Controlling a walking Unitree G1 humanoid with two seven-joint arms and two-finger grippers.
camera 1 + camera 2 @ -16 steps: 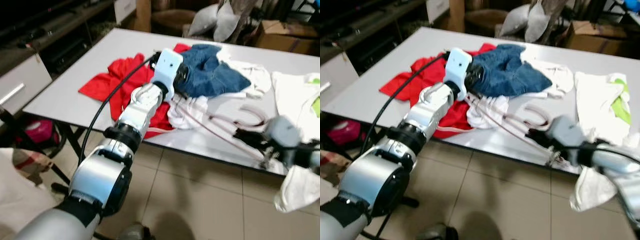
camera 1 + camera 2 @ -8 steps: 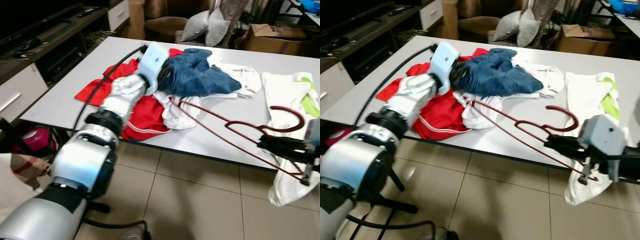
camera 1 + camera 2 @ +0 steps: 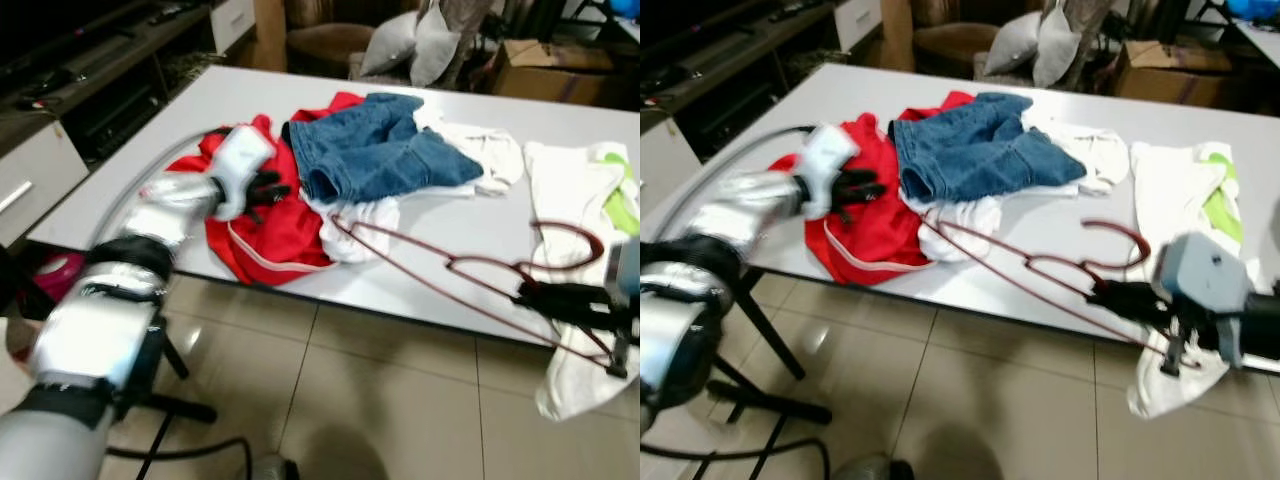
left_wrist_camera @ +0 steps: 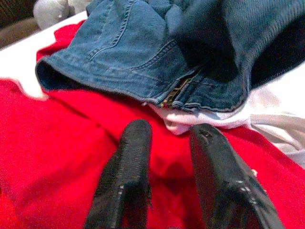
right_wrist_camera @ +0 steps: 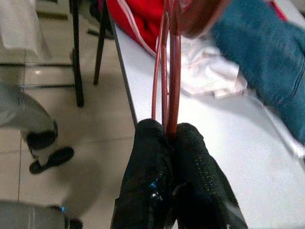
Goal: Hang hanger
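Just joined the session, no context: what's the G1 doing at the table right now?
The right end effector is shut on a dark red wire hanger near its hook, holding it over the near edge of the white table. The hanger's far end reaches toward a pile of clothes: blue denim shorts, a red garment and white garments. The left end effector, fingers apart, sits over the red garment beside the denim. Nothing is on the hanger yet.

Silver jointed arms, black cable (left arm), textured black fingers [image 5: 157, 176]
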